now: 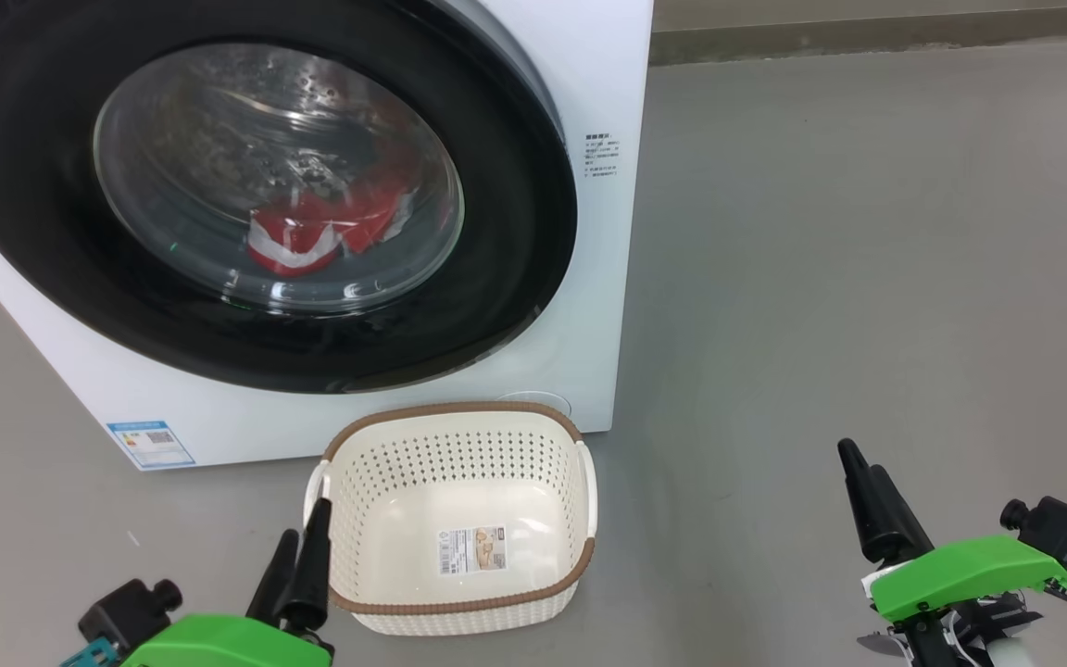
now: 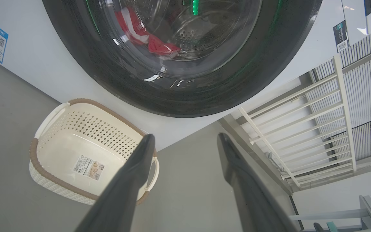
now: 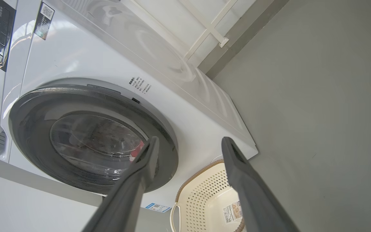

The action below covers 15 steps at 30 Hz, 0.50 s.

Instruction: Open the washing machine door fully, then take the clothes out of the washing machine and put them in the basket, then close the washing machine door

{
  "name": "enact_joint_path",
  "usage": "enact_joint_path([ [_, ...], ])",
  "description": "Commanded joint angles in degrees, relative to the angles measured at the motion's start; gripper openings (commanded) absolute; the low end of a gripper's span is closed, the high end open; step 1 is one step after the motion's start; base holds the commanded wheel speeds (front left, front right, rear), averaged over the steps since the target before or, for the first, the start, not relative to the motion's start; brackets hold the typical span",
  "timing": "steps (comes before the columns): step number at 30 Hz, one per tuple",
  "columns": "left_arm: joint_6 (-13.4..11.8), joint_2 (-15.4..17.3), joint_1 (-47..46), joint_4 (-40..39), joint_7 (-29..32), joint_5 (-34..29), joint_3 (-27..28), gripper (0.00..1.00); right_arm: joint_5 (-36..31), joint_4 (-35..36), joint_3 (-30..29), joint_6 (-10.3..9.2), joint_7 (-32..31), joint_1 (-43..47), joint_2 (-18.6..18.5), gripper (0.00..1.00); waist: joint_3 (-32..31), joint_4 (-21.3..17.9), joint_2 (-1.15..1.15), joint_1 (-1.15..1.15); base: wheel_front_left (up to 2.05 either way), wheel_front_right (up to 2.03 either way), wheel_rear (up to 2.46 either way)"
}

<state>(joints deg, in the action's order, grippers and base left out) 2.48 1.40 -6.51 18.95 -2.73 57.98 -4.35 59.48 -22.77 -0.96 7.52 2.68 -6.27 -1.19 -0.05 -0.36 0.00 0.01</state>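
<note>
Basket (image 1: 459,445) sits on floor (image 1: 867,278). Left jaws just beside its near-left rim, spread wide, holding nothing. Right jaws well off to its right, likewise wide and empty. Just behind basket: washer (image 1: 612,278), door (image 1: 43,232) slightly ajar. Clothes (image 1: 311,236), red-white, farther back behind door glass.

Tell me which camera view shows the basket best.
The head view: almost the whole basket shows, with brown rim, both handles and the label inside. The left wrist view shows it, but a finger of the left claw crosses one corner. The right wrist view cuts it off at the bottom edge.
</note>
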Motion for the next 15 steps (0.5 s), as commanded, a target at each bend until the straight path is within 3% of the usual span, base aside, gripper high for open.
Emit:
enact_joint_path([
  [1, -0.2, 0.8, -3.1, -1.8, -0.8, -2.1, 0.3, 1.00, -1.9, 1.2, 1.0, -0.01, 0.9, -3.5, -0.7, 1.00, 0.0, 0.0, 0.00, 0.00, 0.00, 0.00, 0.00],
  [15, -1.5, 0.9, -4.8, -1.9, -3.0, -11.9, -1.4, 1.00, -10.0, 0.5, 2.6, -0.02, 3.1, -5.3, -0.9, 1.00, -0.2, 0.0, 0.00, 0.00, 0.00, 0.00, 0.00],
])
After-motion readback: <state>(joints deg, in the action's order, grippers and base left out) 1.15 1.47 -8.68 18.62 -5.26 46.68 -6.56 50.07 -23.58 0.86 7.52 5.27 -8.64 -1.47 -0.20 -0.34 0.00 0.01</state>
